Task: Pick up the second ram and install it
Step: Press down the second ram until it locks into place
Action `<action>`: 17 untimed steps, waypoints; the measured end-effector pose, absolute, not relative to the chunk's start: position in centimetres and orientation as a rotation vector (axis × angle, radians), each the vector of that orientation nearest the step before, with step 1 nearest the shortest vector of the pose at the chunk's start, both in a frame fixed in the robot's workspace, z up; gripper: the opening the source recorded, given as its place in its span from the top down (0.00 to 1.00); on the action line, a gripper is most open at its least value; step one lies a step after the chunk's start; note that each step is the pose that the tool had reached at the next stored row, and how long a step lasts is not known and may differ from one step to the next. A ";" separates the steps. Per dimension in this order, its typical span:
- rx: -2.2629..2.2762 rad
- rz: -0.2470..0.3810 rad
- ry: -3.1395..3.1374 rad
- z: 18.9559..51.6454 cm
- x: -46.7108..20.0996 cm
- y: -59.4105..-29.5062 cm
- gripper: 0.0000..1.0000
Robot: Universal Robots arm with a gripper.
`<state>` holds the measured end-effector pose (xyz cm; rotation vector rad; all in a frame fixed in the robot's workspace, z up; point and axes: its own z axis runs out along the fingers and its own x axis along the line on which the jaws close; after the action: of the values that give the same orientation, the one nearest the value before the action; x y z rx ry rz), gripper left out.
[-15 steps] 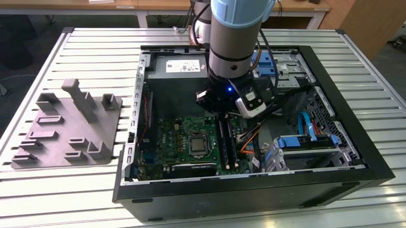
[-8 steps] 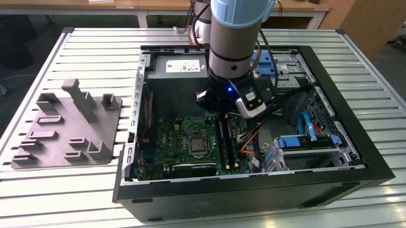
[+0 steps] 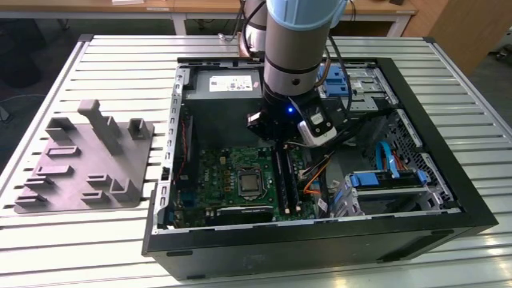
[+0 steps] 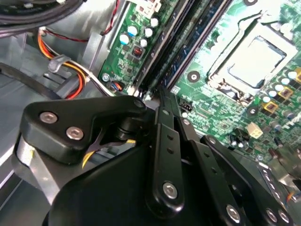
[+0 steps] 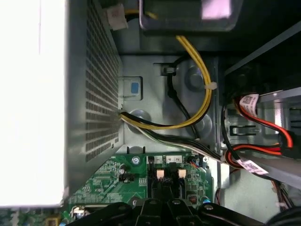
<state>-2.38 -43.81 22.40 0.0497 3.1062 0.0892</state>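
Slatted metal table [image 3: 120, 246]: open computer case [image 3: 448, 198], grey fixture [image 3: 88, 162] beside it. My pincer [image 4: 162, 96] hangs above the motherboard [image 3: 220, 177] slots [image 3: 286, 180]; grip shut, whether on anything cannot tell. Second ram not discernible. Cables [image 5: 188, 117] crowd nearby.

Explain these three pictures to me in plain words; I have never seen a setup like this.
The exterior view looks down on a slatted table from a camera off the machine. On it lies an open computer case, and beside it, on the exterior view's left, a grey plastic holder.

The grey and blue column is a robot arm. It reaches down into the case, above the green motherboard and its long black memory slots.

The two wrist views come from cameras riding on the arm. The second wrist view shows the black pincer close over the slots, with the processor socket nearby. The first wrist view shows the case's metal walls and a yellow cable.

Whether the pincer holds a memory stick cannot be told.
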 end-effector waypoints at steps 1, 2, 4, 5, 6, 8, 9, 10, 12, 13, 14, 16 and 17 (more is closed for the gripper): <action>0.050 0.090 3.106 22.6 -2.4 -43.8 0.90; 0.050 0.089 3.106 22.8 -2.4 -43.8 0.90; 0.050 0.089 3.106 23.1 -2.4 -43.8 0.90; 0.050 0.089 3.106 23.2 -2.4 -43.8 0.90; 0.050 0.088 3.106 23.2 -2.4 -43.8 0.90; 0.050 0.085 3.106 23.2 -2.4 -43.9 0.90; 0.050 0.085 3.106 23.2 -2.4 -44.1 0.90; 0.050 0.084 3.106 23.2 -2.4 -44.2 0.90; 0.050 0.084 3.106 23.2 -2.4 -44.6 0.90; 0.050 0.084 3.106 23.2 -2.4 -44.7 0.90; 0.050 0.083 3.106 23.2 -2.4 -44.9 0.90; 0.050 0.083 3.106 23.2 -2.4 -45.2 0.90; 0.050 0.083 3.106 23.2 -2.4 -45.4 0.90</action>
<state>-2.38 -45.36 23.22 0.0496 3.1063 0.0833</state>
